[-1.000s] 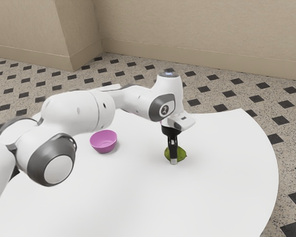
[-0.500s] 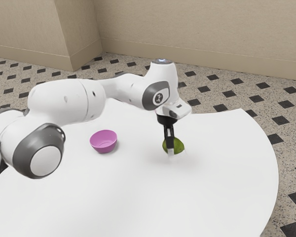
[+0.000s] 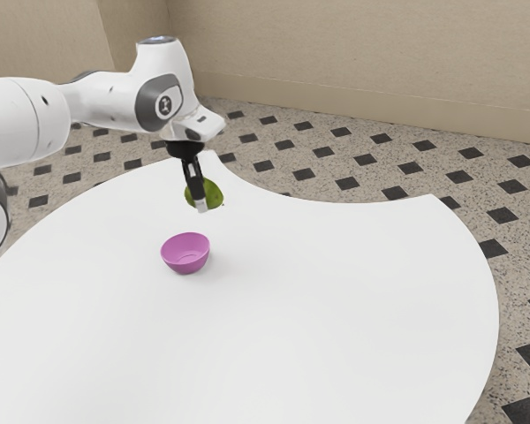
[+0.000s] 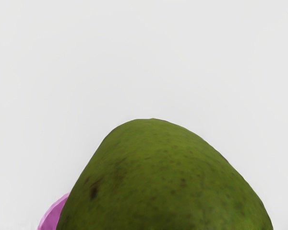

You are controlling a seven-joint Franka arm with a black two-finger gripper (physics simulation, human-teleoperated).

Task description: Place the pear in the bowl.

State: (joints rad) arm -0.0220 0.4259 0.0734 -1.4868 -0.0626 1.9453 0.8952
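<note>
Green, rounded, tapering pear [image 3: 213, 193]: skin marked with brown specks and a dark blemish; held aloft, higher than the bowl and apart from it, small tip toward the exterior view's right. Pinkish-purple, round, smooth-looking bowl [image 3: 185, 264]: upright, mouth facing up, below the pear's level.

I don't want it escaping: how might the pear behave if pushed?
The pear would likely roll in a curve, being rounded and tapered. It is probably fairly stiff: held up in the pincer, it shows no sag.

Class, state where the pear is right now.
The pear is in the gripper, off the table, higher than and slightly to the exterior view's right of the magenta bowl.
</note>
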